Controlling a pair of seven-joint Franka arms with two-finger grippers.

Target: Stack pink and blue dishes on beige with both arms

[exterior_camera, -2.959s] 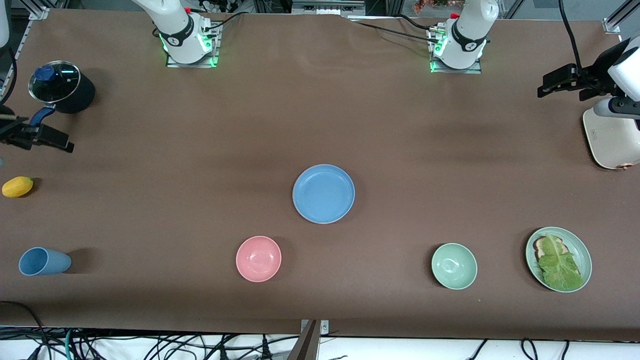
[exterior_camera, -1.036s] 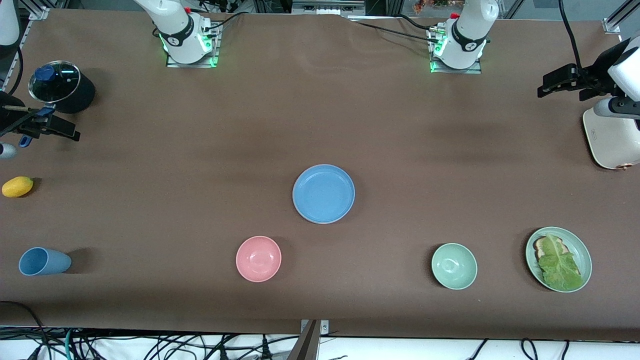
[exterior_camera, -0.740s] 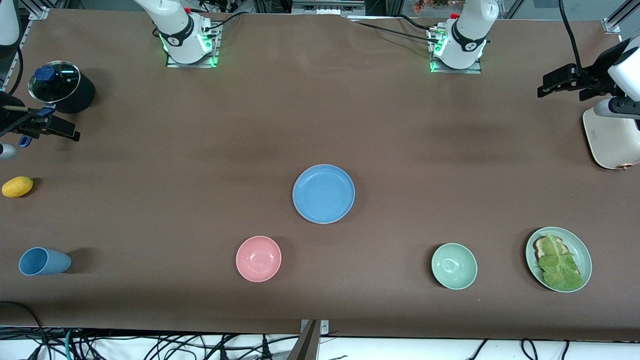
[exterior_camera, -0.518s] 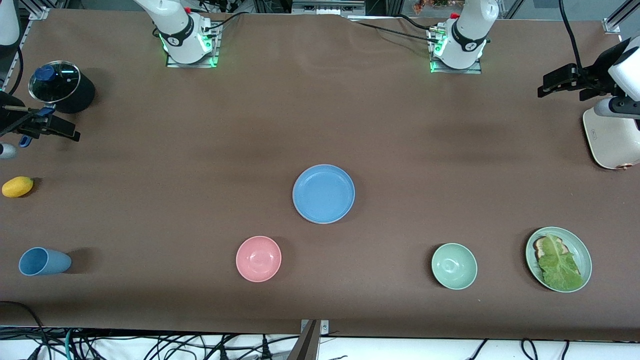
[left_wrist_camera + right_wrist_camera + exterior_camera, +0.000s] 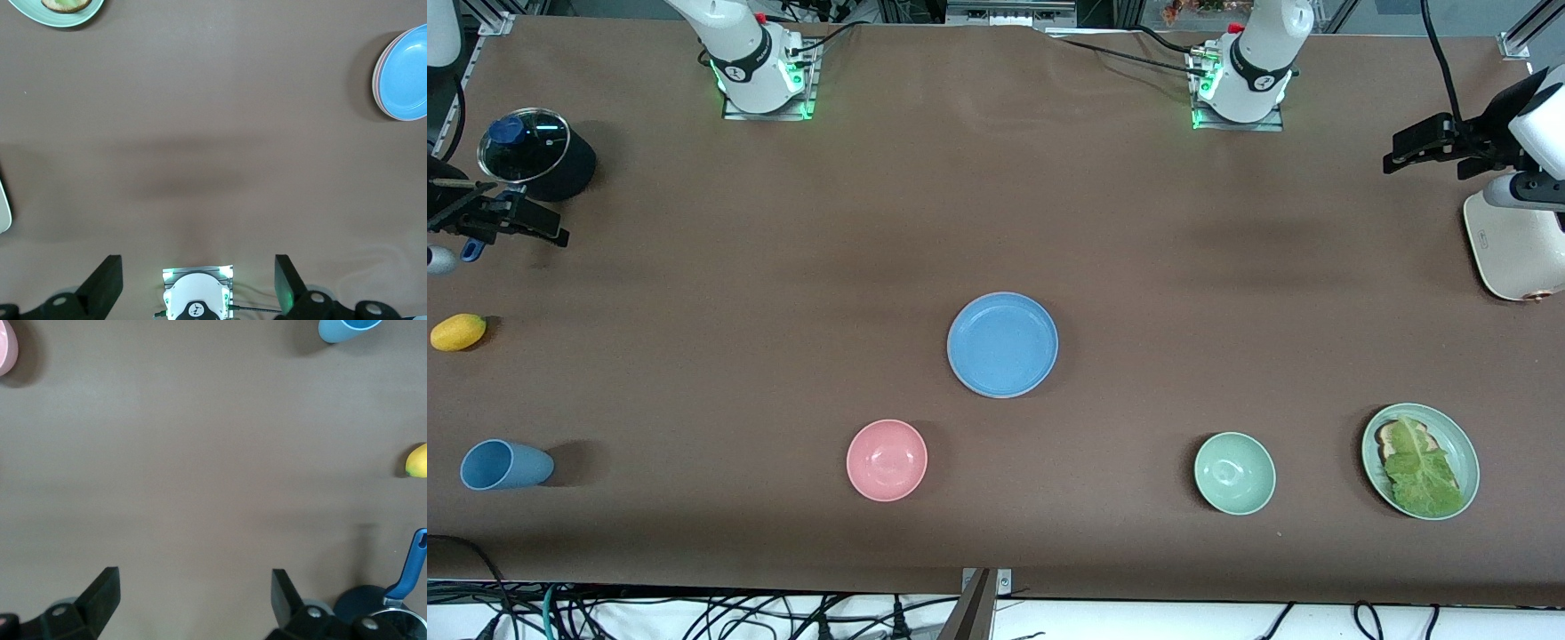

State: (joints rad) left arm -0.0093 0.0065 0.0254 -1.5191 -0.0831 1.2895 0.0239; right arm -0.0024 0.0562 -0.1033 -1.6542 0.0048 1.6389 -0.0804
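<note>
I read the blue plate (image 5: 1002,345) as sitting flat and upright near the middle of the bench (image 5: 996,196), farther from the front camera than the pink bowl (image 5: 887,460) and the green bowl (image 5: 1234,473). It is plain light blue, wide, shallow and round. On the left wrist view a thin pink edge shows under the blue plate's (image 5: 402,72) rim, so a pink plate (image 5: 375,79) lies beneath it. I cannot make out a beige plate under that.

The left gripper (image 5: 1400,151) hangs in the air over the left arm's end of the bench, beside a white appliance (image 5: 1516,244). Its jaws stand wide apart with nothing between them, as the left wrist view of the left gripper (image 5: 197,260) shows.

The right gripper (image 5: 551,233) hangs over the right arm's end, beside the lidded black pot (image 5: 534,156). Its jaws are also spread and empty in the right wrist view of the right gripper (image 5: 193,577).

Both are well apart from the plates.
</note>
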